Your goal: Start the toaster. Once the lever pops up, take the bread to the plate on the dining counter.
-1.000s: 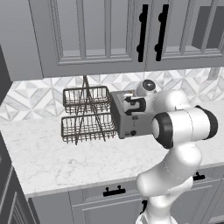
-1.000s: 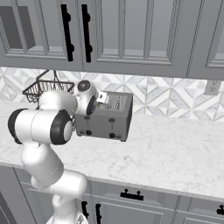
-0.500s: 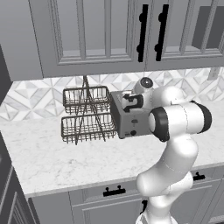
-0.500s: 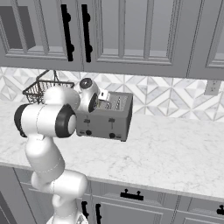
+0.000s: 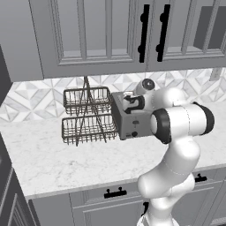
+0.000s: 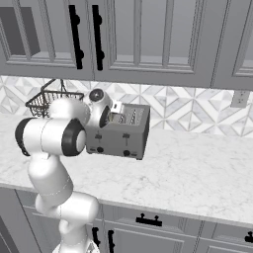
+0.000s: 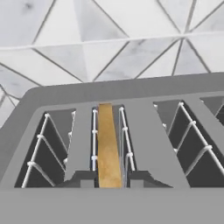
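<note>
The bread (image 7: 108, 146) stands on edge in the second slot from the left of the toaster (image 5: 132, 121), so that only its tan top edge shows between the wire guides. The slice stands upright, and its long axis runs along the slot, from the toaster's front toward the tiled wall (the hand view looks straight down this line). The gripper (image 5: 128, 104) hovers over the toaster's top, aligned with that slot, which suits a pinch on the slice's two faces. Its fingertips flank the near end of the bread, but whether they grip it cannot be told. The toaster sits on the counter (image 6: 197, 173), just beside the wire rack (image 5: 86, 115).
</note>
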